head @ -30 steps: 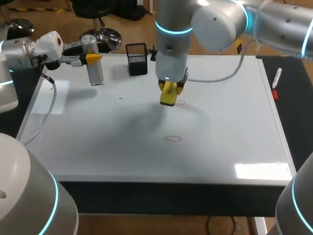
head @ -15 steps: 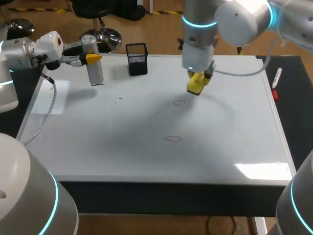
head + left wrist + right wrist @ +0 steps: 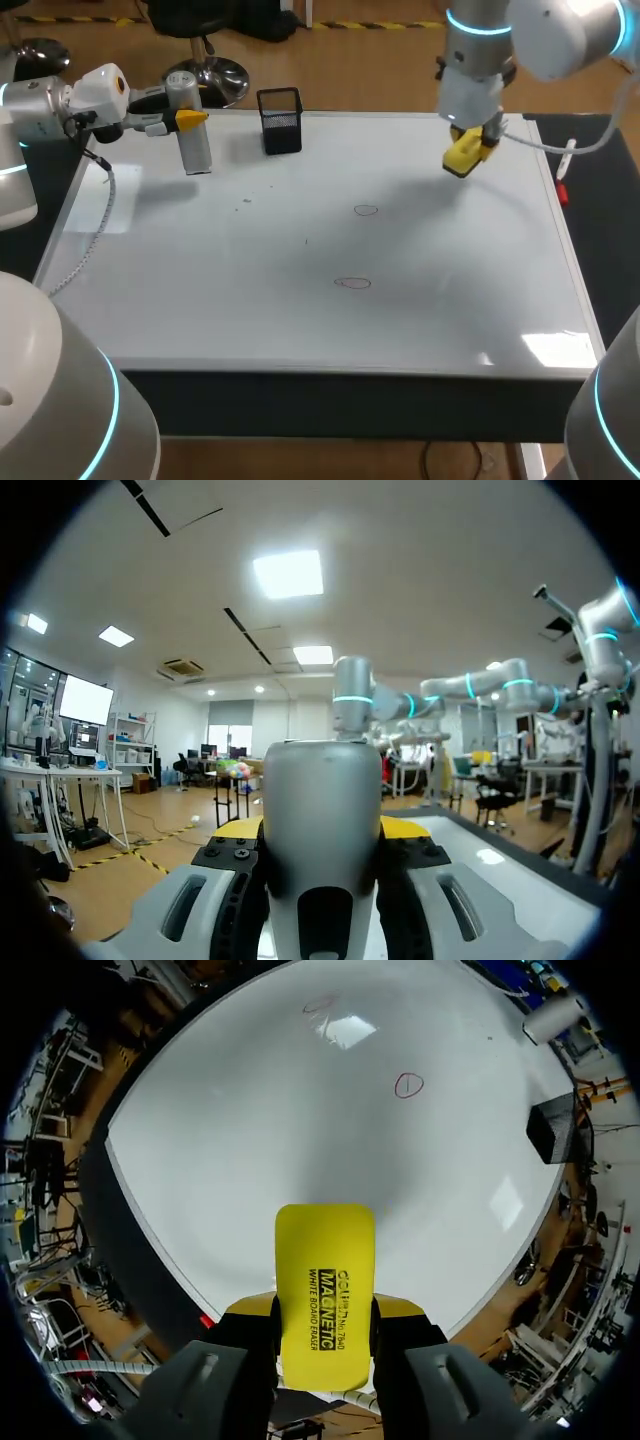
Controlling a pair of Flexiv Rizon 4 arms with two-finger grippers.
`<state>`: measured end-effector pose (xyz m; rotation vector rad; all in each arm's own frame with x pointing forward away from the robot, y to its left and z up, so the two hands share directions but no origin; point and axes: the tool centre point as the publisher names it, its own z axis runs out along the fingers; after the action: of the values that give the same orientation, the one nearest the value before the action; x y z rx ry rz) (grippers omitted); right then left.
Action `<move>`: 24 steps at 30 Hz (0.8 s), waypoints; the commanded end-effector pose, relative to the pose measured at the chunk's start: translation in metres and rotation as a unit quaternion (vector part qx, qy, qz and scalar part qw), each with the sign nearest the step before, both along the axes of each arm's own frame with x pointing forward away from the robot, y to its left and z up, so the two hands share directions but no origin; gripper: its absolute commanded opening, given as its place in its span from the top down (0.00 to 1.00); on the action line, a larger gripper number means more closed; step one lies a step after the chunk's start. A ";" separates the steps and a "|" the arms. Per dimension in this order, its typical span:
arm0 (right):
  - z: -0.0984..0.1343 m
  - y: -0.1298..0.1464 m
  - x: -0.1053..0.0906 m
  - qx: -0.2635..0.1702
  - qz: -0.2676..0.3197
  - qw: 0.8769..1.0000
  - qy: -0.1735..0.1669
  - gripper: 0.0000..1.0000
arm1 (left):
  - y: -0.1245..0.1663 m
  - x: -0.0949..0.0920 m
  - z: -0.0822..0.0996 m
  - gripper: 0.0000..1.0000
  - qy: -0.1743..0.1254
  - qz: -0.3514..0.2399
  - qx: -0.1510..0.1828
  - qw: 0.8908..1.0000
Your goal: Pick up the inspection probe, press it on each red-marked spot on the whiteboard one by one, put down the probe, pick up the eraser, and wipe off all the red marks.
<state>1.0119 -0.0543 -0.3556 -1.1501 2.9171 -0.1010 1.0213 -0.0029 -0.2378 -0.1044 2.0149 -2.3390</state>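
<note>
The grey cylindrical probe [image 3: 195, 135] is held upright above the whiteboard's [image 3: 460, 300] far left corner, with my left gripper [image 3: 188, 118] shut on its upper part. In the left wrist view the probe [image 3: 320, 810] fills the gap between the yellow fingertips [image 3: 404, 828]. My right gripper [image 3: 466, 152] hangs above the board's back right area, shut on the yellow eraser [image 3: 462, 158]. From the right wrist the eraser [image 3: 324, 1280] sticks out ahead of the fingers. Two red circles show on the board, one near the middle [image 3: 366, 210] and one nearer the front [image 3: 352, 283].
A black mesh pen holder [image 3: 281, 120] stands at the back edge, right of the probe. A marker [image 3: 565, 160] lies on the dark surface beyond the board's right edge. My left arm's cable [image 3: 95, 225] trails over the board's left side.
My right arm has carried the eraser away from the middle red circle to the back right of the board. Both circles remain. The left arm has kept still.
</note>
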 end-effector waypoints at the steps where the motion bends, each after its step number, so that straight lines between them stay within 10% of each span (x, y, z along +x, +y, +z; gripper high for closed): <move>1: 0.000 -0.021 0.006 0.011 -0.009 1.000 0.002 1.00 | -0.001 -0.002 0.002 1.00 0.000 0.002 0.001 1.000; 24: 0.000 -0.077 0.036 0.068 -0.071 0.995 0.001 1.00 | -0.001 -0.002 0.002 1.00 0.000 0.002 0.001 1.000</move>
<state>1.0477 -0.1297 -0.3573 -0.9223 2.9513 0.0962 1.0213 -0.0029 -0.2378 -0.1045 2.0149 -2.3390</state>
